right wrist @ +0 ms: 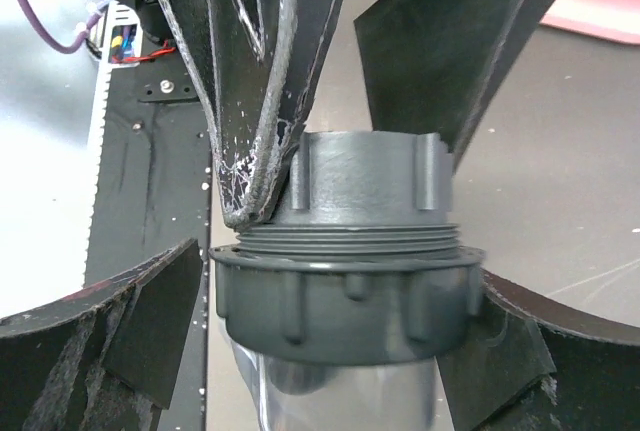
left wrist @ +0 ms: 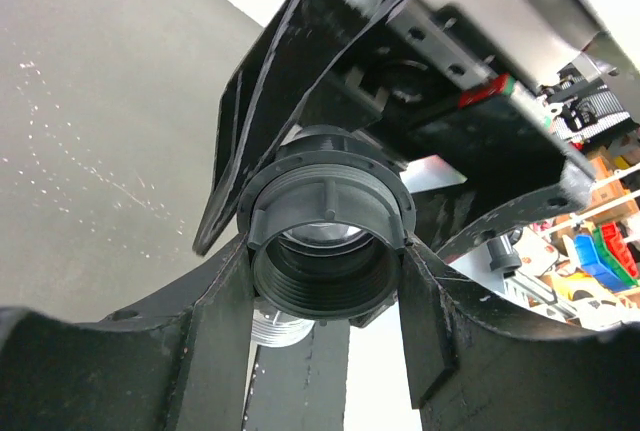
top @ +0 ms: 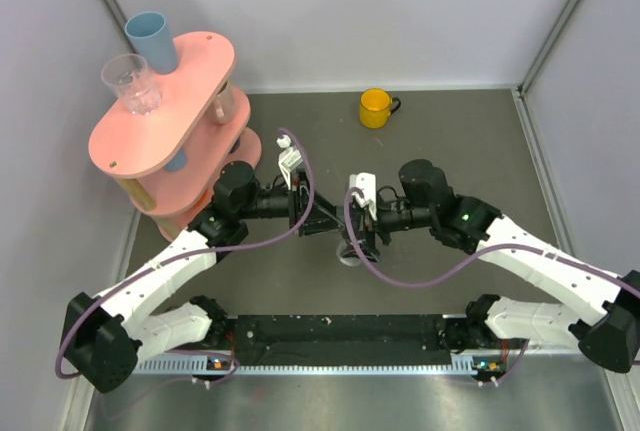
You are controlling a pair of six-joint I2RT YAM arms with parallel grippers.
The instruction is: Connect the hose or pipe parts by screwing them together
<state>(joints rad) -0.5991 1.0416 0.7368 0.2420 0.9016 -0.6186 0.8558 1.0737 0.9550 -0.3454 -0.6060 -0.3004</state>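
The hose or pipe parts are found at the middle of the table (top: 480, 151), where the two arms meet, just ahead of the bases. The grey fitting body (right wrist: 365, 176) is gripped by the left gripper (left wrist: 322, 251): in the left wrist view its black fingers (left wrist: 215, 331) are pressed against both sides of the stubby cylinder, whose inner thread is turned toward the camera. The ribbed nut (right wrist: 345, 301) is seen in the right wrist view directly under the fitting body, and a few turns of bare thread are left showing between the two pieces (the thread runs down into the nut's upper rim). A clear pipe section (right wrist: 340, 391) is seen under the nut. The nut is flanked closely on both sides by the fingers (right wrist: 120, 331) of the right gripper (right wrist: 345, 271); they are not clamped on it but only stand beside it. From above, both grippers are seen crossed over the parts, the left one from the left and the right one from the right. At the back of the table a yellow mug (top: 375, 108) is set well apart, and a pink tiered stand (top: 165, 116) at the left rear carries a blue cup (top: 152, 39) and a clear glass (top: 132, 83).
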